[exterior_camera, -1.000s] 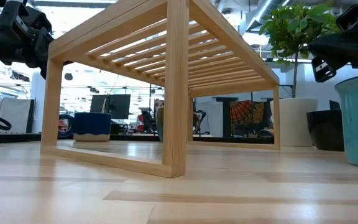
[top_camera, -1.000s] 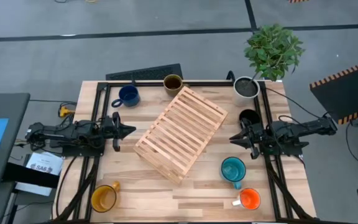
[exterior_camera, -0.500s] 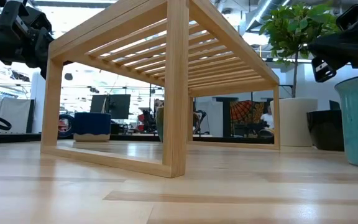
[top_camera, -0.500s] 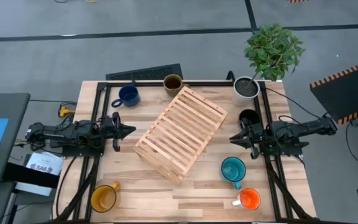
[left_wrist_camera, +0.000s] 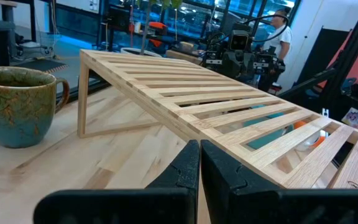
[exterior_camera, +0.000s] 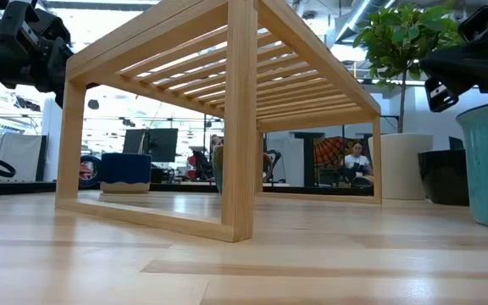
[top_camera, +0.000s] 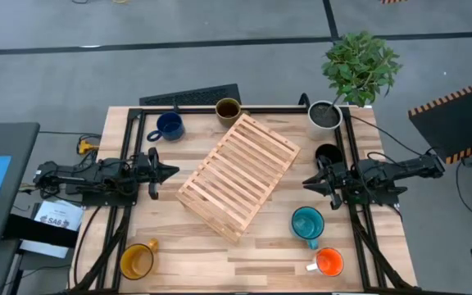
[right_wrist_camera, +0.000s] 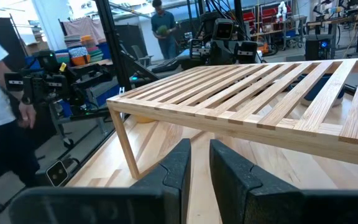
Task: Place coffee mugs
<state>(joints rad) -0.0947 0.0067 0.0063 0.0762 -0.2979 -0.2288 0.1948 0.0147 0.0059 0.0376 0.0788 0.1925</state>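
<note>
Six mugs stand upright around the edges of the pale wooden desk [top_camera: 244, 262], none on the slatted wooden rack [top_camera: 238, 175] that lies at its middle with its long axis on a diagonal, from the near left toward the far right. The dark blue mug [top_camera: 170, 125] sits at the far left with its handle toward the left edge, the olive-brown mug [top_camera: 227, 110] just beyond the rack's far end. The black mug [top_camera: 327, 154] is at the right edge, close by the right hand [top_camera: 309, 181]. The teal mug [top_camera: 306, 223] stands nearer, handle toward the front; the orange mug [top_camera: 329, 262] has its white handle pointing left; the yellow mug [top_camera: 136, 260] is at the near left corner.

Both arms lie low at the desk's sides, aimed inward at the rack. The left hand [left_wrist_camera: 199, 163] is clenched, fingers pressed together on nothing; the right hand's fingers stand slightly apart, released. A potted plant [top_camera: 328, 113] occupies the far right corner. People show in the workshop beyond
</note>
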